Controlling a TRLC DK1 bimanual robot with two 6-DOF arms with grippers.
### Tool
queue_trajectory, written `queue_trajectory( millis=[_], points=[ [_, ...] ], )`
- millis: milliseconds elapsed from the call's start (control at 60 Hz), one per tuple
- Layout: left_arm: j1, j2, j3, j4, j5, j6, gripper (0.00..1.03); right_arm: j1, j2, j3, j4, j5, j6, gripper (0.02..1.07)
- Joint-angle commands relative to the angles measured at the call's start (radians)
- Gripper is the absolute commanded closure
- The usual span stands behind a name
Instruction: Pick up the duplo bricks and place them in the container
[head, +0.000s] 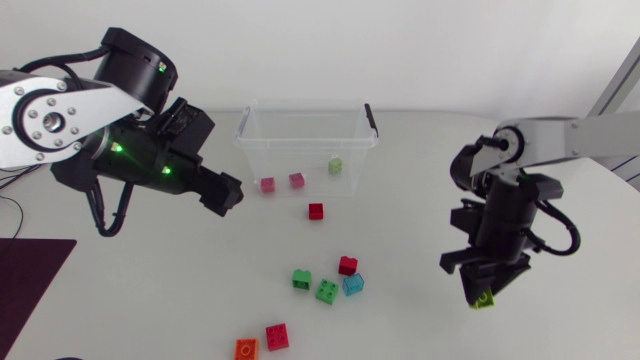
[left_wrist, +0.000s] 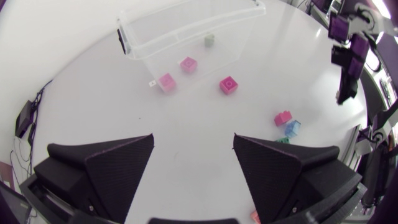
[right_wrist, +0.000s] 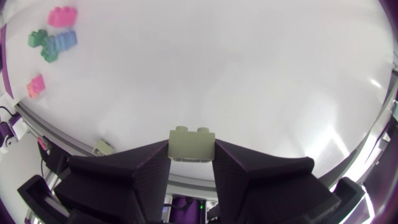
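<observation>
**White bench (head: 420, 330): three in, one held, eight loose**

At upper centre of the head view the clear container (head: 305, 130) is set, and three bricks (head: 296, 180) appear to lie inside it. A lime brick (head: 484, 299) is clamped between the right fingers (head: 482, 282) at lower right, well apart from the container, so its delivery is not yet done. The left fingers (head: 228, 192) are spread apart and empty, just left of the container. Eight bricks are left loose: a red brick (head: 316, 210) just below the container, a cluster of four (head: 327, 291) at lower centre, a pair (head: 277, 336) near the bottom edge, and one more by the near bench edge. Less than a third is judged done.
</observation>
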Motion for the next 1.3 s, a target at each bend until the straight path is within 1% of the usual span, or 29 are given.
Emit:
queue_trajectory(
  millis=[0,67,100,200,217,250,317,333,367,383,417,450,467,500,583,767,800,933,983,1033,1133,1150,1167,1183,1217,1233,1250,1267,1283],
  points=[
    [0.012,-0.048,-0.055,-0.049,-0.007,0.073,0.14,0.028,-0.033,0.085,-0.001,-0.002,0.010,1.01],
    [0.008,-0.072,-0.089,-0.070,-0.006,0.122,0.14,0.041,-0.041,0.151,0.043,-0.010,0.010,1.01],
    [-0.008,-0.103,-0.135,-0.089,-0.001,0.177,0.14,0.050,-0.044,0.170,0.063,-0.010,0.012,1.01],
    [-0.072,-0.180,-0.252,-0.112,-0.003,0.281,0.14,0.096,-0.061,0.217,0.155,-0.021,0.019,1.01],
    [-0.100,-0.203,-0.282,-0.124,-0.003,0.307,0.11,0.110,-0.073,0.222,0.193,-0.021,0.018,1.01],
    [-0.114,-0.215,-0.301,-0.130,-0.003,0.320,0.11,0.133,-0.086,0.236,0.229,-0.019,0.018,1.01],
    [-0.181,-0.244,-0.357,-0.162,-0.003,0.357,0.10,0.159,-0.090,0.283,0.273,-0.021,0.019,1.01],
    [-0.186,-0.244,-0.359,-0.164,-0.001,0.360,0.10,0.160,-0.090,0.288,0.278,-0.021,0.019,1.01],
    [-0.247,-0.249,-0.403,-0.171,-0.001,0.375,0.09,0.174,-0.090,0.326,0.318,-0.021,0.022,1.01],
    [-0.255,-0.249,-0.411,-0.173,-0.001,0.376,0.09,0.177,-0.090,0.337,0.332,-0.021,0.027,1.01],
    [-0.299,-0.249,-0.433,-0.171,-0.001,0.378,0.09,0.182,-0.086,0.358,0.348,-0.021,0.036,1.01],
    [-0.368,-0.250,-0.457,-0.168,-0.001,0.378,0.09,0.189,-0.072,0.394,0.356,-0.024,0.038,1.01],
    [-0.379,-0.250,-0.460,-0.165,-0.001,0.378,0.09,0.191,-0.067,0.401,0.356,-0.027,0.038,1.01],
    [-0.423,-0.249,-0.479,-0.139,-0.001,0.375,0.09,0.191,-0.060,0.432,0.368,-0.045,0.038,1.01],
    [-0.479,-0.221,-0.511,-0.058,-0.001,0.376,0.09,0.192,-0.052,0.484,0.399,-0.073,0.038,1.01],
    [-0.483,-0.086,-0.511,0.048,-0.001,0.407,0.09,0.194,-0.030,0.542,0.490,-0.099,0.053,1.01],
    [-0.479,-0.034,-0.511,0.080,-0.001,0.438,0.09,0.200,-0.010,0.568,0.519,-0.100,0.062,1.01],
    [-0.457,0.047,-0.508,0.120,-0.003,0.496,0.09,0.219,0.039,0.639,0.540,-0.117,0.078,1.01],
    [-0.440,0.058,-0.509,0.146,-0.003,0.524,0.09,0.232,0.062,0.657,0.594,-0.117,0.082,1.01],
    [-0.439,0.070,-0.506,0.151,-0.003,0.525,0.10,0.238,0.083,0.670,0.614,-0.117,0.084,1.01],
    [-0.422,0.109,-0.502,0.155,-0.001,0.548,0.34,0.254,0.167,0.679,0.667,-0.108,0.082,1.01],
    [-0.414,0.109,-0.502,0.155,-0.003,0.553,0.40,0.255,0.177,0.679,0.678,-0.108,0.082,1.00],
    [-0.411,0.109,-0.502,0.155,-0.001,0.556,0.43,0.257,0.195,0.680,0.697,-0.102,0.082,0.99],
    [-0.403,0.107,-0.502,0.155,-0.001,0.561,0.49,0.258,0.203,0.682,0.704,-0.097,0.082,0.98],
    [-0.400,0.106,-0.500,0.155,-0.001,0.562,0.53,0.263,0.232,0.688,0.732,-0.082,0.081,0.96],
    [-0.390,0.100,-0.500,0.155,-0.001,0.567,0.63,0.265,0.244,0.691,0.741,-0.079,0.081,0.96],
    [-0.388,0.098,-0.502,0.155,-0.001,0.568,0.65,0.268,0.253,0.694,0.746,-0.077,0.081,0.95],
    [-0.385,0.095,-0.502,0.155,-0.001,0.568,0.72,0.271,0.270,0.702,0.753,-0.070,0.079,0.90],
    [-0.383,0.092,-0.502,0.155,-0.001,0.568,0.76,0.274,0.283,0.705,0.756,-0.064,0.078,0.86]
  ],
)
